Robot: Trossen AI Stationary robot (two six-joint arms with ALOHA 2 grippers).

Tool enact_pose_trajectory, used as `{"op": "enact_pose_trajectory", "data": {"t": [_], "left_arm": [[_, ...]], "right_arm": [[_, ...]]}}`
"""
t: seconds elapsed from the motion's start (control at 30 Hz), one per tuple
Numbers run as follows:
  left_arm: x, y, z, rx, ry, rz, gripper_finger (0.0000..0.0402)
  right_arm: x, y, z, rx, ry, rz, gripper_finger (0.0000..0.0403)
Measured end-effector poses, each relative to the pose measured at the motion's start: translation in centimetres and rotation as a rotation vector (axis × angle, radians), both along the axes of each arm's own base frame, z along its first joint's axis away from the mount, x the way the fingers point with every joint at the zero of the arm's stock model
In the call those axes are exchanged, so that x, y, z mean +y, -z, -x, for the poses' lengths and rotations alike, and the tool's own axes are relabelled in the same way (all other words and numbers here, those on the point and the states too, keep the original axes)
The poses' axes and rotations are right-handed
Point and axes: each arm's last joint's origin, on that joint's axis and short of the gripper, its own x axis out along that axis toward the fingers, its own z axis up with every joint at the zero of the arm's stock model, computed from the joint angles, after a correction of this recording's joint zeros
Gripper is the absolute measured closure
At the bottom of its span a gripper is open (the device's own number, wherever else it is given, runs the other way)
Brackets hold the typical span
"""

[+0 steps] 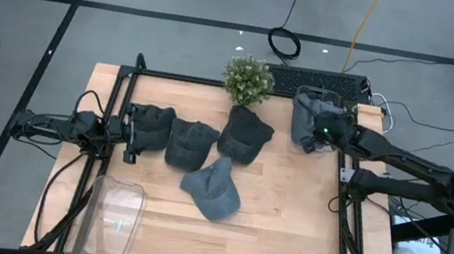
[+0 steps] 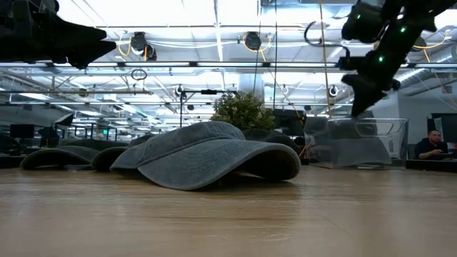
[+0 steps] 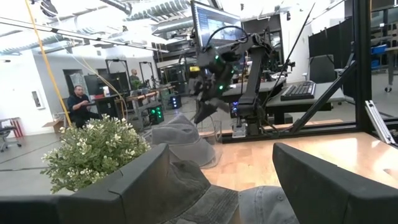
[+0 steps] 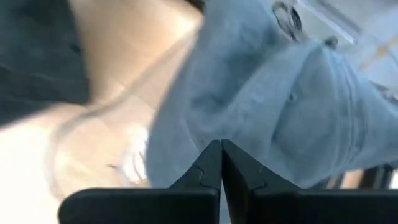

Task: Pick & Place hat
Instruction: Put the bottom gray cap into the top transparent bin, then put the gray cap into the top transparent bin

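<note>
A grey hat (image 1: 305, 121) lies inside a clear bin (image 1: 321, 98) at the table's far right. My right gripper (image 1: 316, 136) is shut and slants down over this hat; in the low view its tips (image 2: 355, 107) stand above the bin's rim (image 2: 357, 121), apart from the hat. Three dark hats (image 1: 191, 142) lie in a row mid-table, and a blue-grey hat (image 1: 213, 188) rests brim-down nearer the front. My left gripper (image 3: 230, 186) is open at the table's left edge, its fingers above the leftmost dark hat (image 1: 152, 125).
A potted plant (image 1: 248, 79) stands at the far edge beside the row of hats, with a keyboard (image 1: 319, 82) behind the bin. A second clear bin (image 1: 112, 218) lies at the near left corner. Bare wood shows at the near right (image 1: 283, 235).
</note>
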Motion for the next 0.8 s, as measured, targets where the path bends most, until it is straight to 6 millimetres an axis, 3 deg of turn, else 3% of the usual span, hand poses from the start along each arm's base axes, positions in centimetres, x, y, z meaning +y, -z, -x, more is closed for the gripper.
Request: {"op": "enact_pose_trajectory", "data": {"t": [0.2,0.4,0.57,0.7,0.8], "left_arm": [[0.0,0.0,0.0,0.0,0.0,0.0,0.0108],[0.0,0.0,0.0,0.0,0.0,0.0,0.0108],[0.0,0.0,0.0,0.001,0.0,0.0,0.0108],[0.0,0.0,0.0,0.0,0.001,0.0,0.0108],[0.0,0.0,0.0,0.0,0.001,0.0,0.0108]], "right_arm": [[2.2,-1.7,-1.7,-0.327,-0.266,-0.085,0.0403],[6.6,-1.6,-4.8,-0.812,-0.831,-0.075,0.0403],[10.2,-1.3,-4.9,-1.185,-1.133,0.038,0.0403],[13.2,-0.7,-5.4,-1.211,-1.266,0.106,0.0379],[15.7,-0.7,-6.6,-1.169,-1.332,0.134,0.033]]}}
